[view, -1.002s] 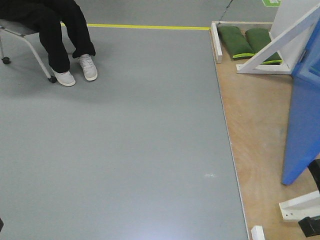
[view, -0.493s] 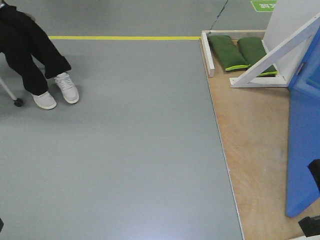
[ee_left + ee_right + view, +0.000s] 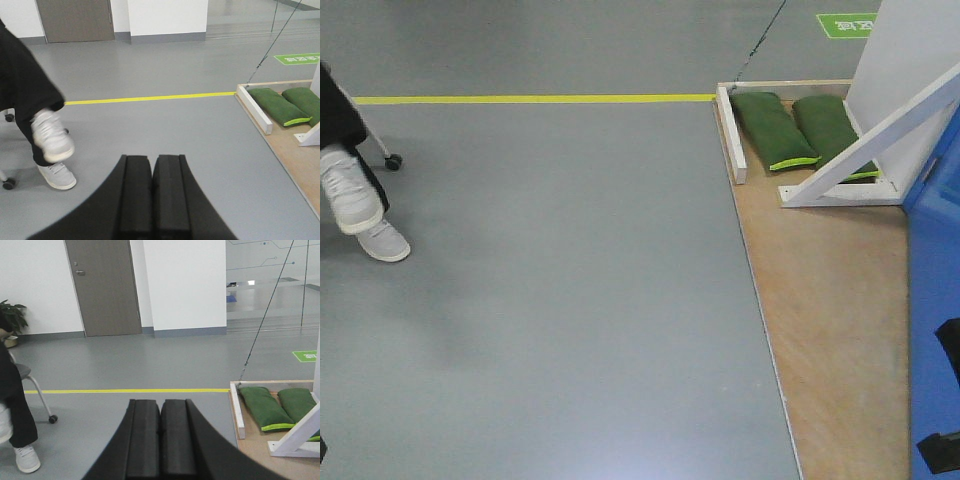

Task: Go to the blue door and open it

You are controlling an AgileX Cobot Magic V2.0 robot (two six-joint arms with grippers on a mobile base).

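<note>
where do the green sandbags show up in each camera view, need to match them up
Front-facing: green sandbags upper right, on the wooden platform's far corner.
Left wrist: green sandbags at the right edge, mid-height.
Right wrist: green sandbags lower right.
Shared landmark: the yellow floor line, ending at the platform by the bags.

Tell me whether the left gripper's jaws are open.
No, the left gripper has its black jaws pressed flat together with nothing between them.
</note>
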